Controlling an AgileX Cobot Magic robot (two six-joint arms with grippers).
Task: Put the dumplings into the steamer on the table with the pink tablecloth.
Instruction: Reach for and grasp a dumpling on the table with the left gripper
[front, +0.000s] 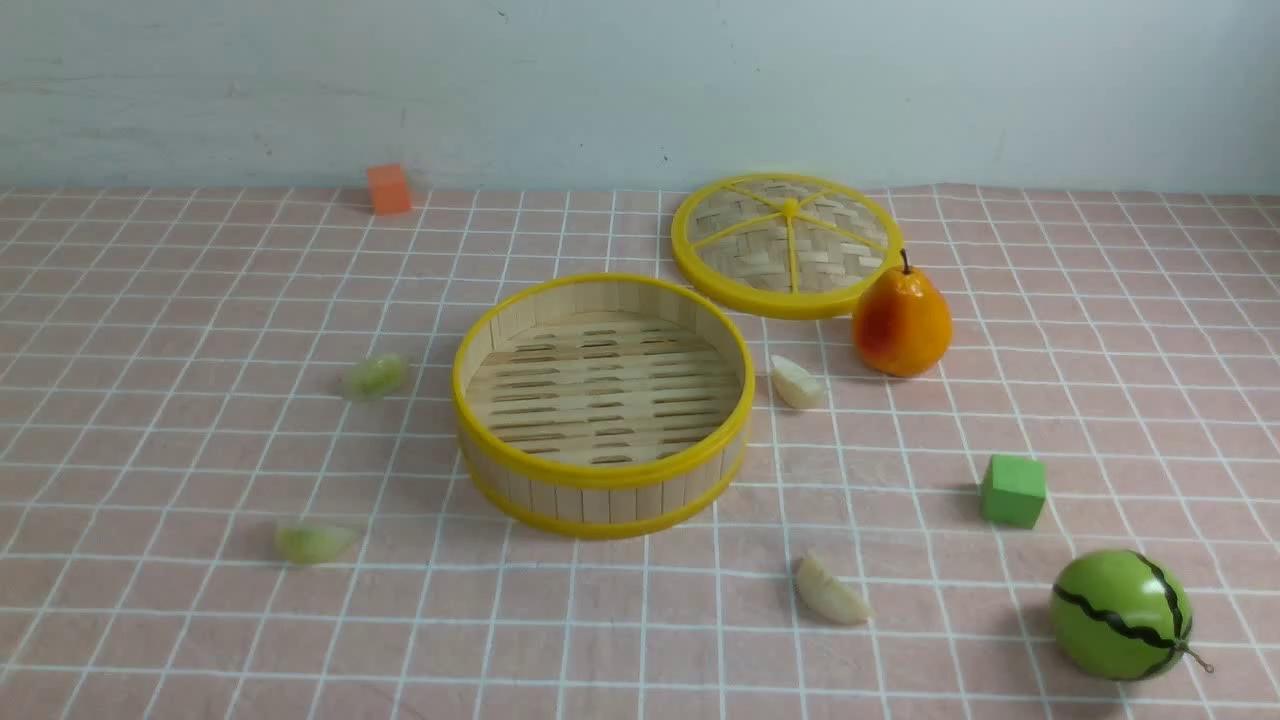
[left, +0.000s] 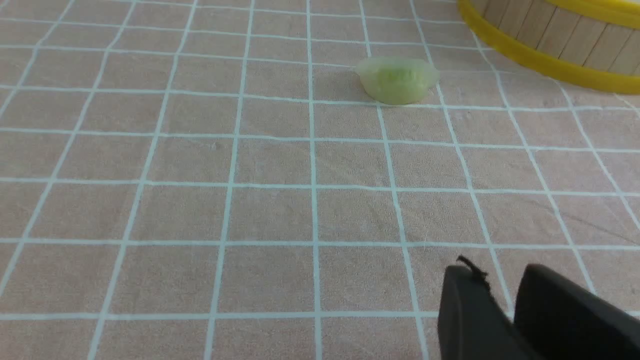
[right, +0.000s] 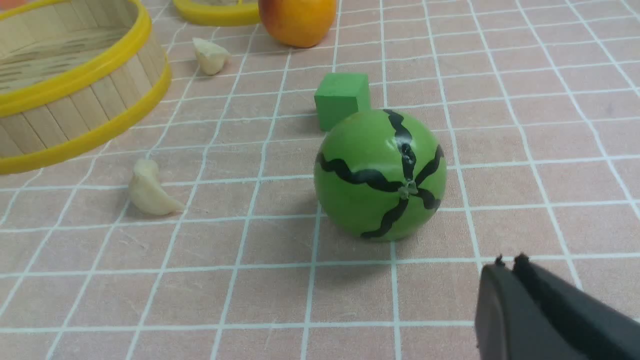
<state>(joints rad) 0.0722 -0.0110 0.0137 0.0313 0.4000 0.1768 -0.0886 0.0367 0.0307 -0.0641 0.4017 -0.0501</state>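
Observation:
The steamer (front: 600, 478) stands empty in the middle of the table on the pink tablecloth (front: 150, 300). Two pale green dumplings lie to its left, one farther (front: 374, 377) and one nearer (front: 313, 541). Two cream-white dumplings lie to its right, one farther and one nearer (front: 831, 592). No gripper shows in the front view. In the left wrist view my left gripper (left: 495, 272) hangs over bare cloth with a narrow gap between its fingers, well short of a green dumpling (left: 397, 80). My right gripper (right: 510, 260) is shut and empty, near the watermelon.
The flat lid (front: 787, 245) lies behind the steamer, with a toy pear (front: 900, 322) beside it. A green cube (front: 1013, 490) and a toy watermelon (front: 1120, 615) sit at the right front. An orange cube (front: 388, 188) stands by the back wall.

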